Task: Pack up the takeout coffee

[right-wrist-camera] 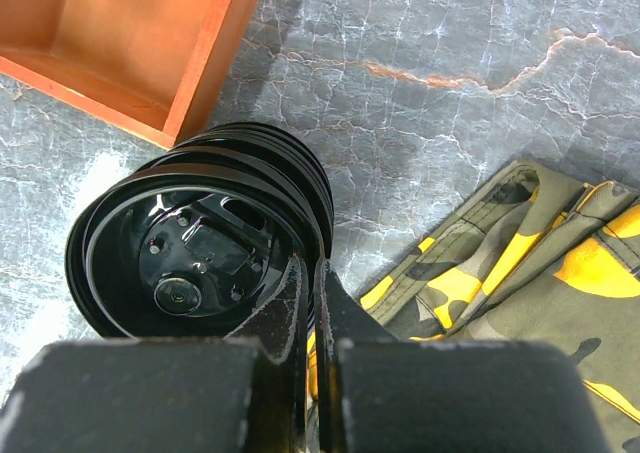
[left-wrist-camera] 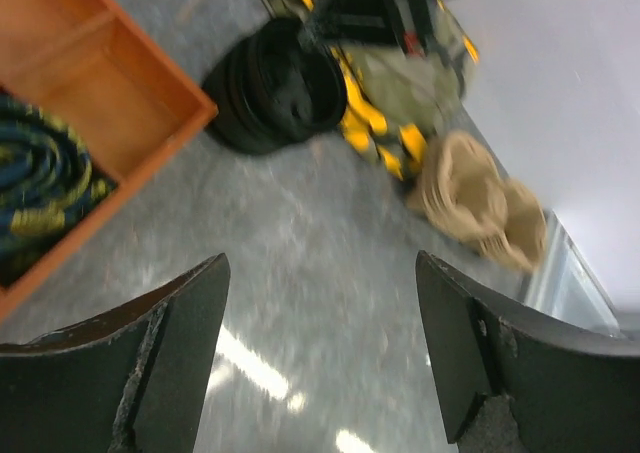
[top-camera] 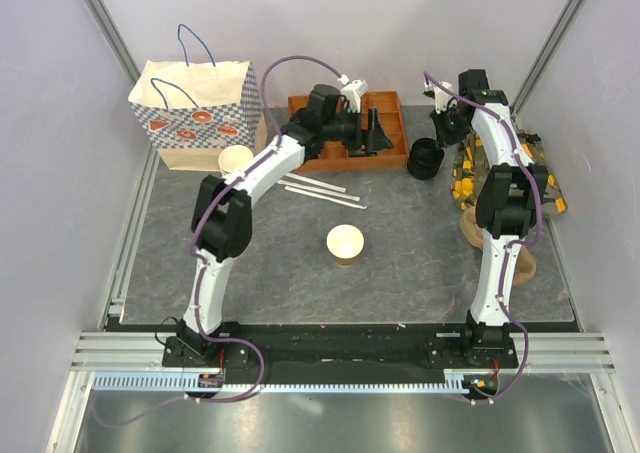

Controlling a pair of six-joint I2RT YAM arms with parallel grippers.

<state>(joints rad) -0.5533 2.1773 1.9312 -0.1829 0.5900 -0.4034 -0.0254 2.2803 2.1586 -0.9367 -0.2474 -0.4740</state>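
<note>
A small kraft paper cup, cream inside, stands upright with no lid on it in the middle of the table. A stack of round black lids stands upright at the back right; it also shows in the right wrist view and the left wrist view. My right gripper is shut on the rim of the top lid, one finger inside and one outside. My left gripper is open and empty, hovering over bare table beside the orange tray, far from the cup.
A patterned paper bag stands at the back left with another lidless cup in front of it. An orange wooden tray sits at the back centre. White straws lie before it. Camouflage cloth and tan pulp carriers lie at the right.
</note>
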